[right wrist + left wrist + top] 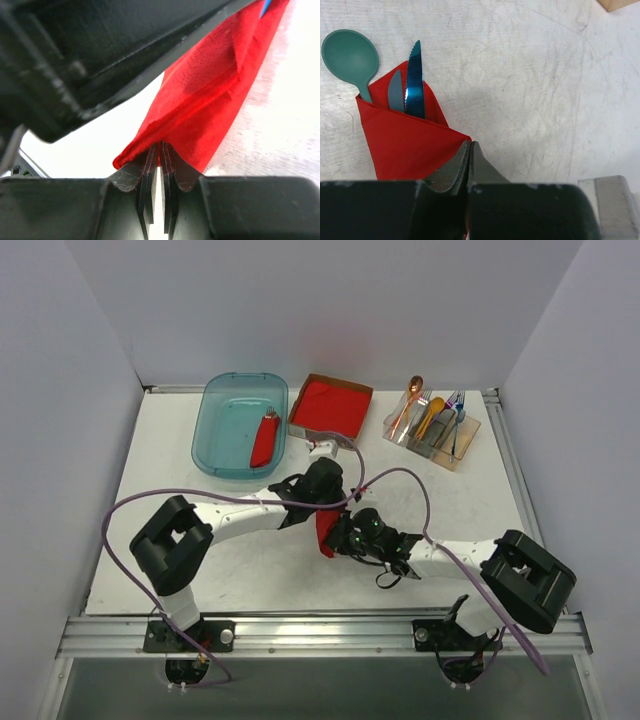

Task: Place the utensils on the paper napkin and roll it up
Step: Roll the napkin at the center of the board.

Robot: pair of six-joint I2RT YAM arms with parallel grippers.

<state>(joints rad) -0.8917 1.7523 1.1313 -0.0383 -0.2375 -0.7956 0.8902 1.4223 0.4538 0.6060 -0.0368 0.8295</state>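
Observation:
The paper napkin point(405, 145) lies folded into a red wedge on the white table. Out of its open end stick the utensils: a teal spoon point(350, 55) and a blue serrated knife point(414, 80), with a grey-blue piece point(395, 92) between them. My left gripper point(470, 143) is shut, its tips right at the napkin's near corner. The right gripper point(161, 146) is at the napkin's point(210, 100) folded edge, slightly open, with a small gap between the jaws. From above, both grippers point(322, 502) point(342, 537) meet over the napkin point(325, 530) at mid-table.
A teal bin point(230, 430) at the back left holds a rolled red bundle point(265, 440). Beside it stands a cardboard box with a red napkin stack point(330, 405). A clear holder point(432, 430) with an orange spoon point(410, 398) and other cutlery sits back right.

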